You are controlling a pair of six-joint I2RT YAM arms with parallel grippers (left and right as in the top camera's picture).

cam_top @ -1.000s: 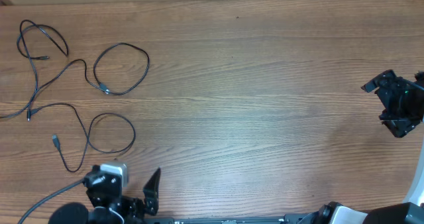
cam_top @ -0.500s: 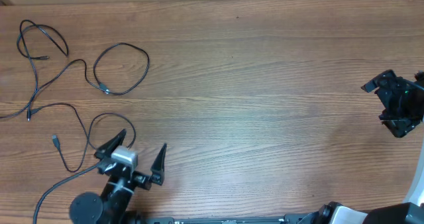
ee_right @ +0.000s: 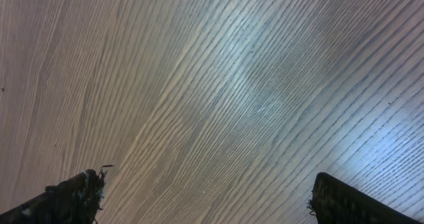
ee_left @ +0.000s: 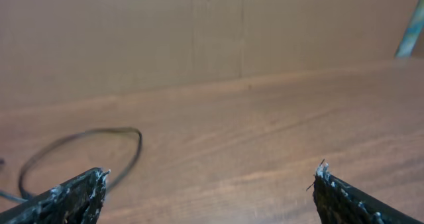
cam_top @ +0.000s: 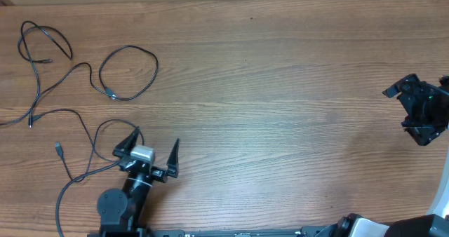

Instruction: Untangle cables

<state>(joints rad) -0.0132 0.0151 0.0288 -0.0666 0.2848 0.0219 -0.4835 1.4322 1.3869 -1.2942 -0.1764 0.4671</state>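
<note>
Just to the left of and beyond my left gripper (cam_top: 156, 137), the cables (cam_top: 156, 67) lay on the table (cam_top: 280, 90) in several loops and crossings. Their nearest loop lay just beside that gripper's left fingertip (cam_top: 133, 134). My left gripper had its jaws wide apart and held nothing. Far to the right of it, well apart from every cord, my right gripper (ee_right: 205, 187) hung over bare wood, also spread wide and empty.

I judged that the danger was in a careless closing. If I pinched only the near loop and pulled, the crossings further left could tighten instead of opening. My arm's thick wire (cam_top: 64, 193), lying behind and left of the left gripper, seemed to cross one thin cord, so it could drag that cord along.

Some things I could not make out. One cord ran off the picture's left edge. The cords were too thin to tell real knots from simple overlaps, or how many cords there were. I also could not tell whether my fingertip touched the loop.
</note>
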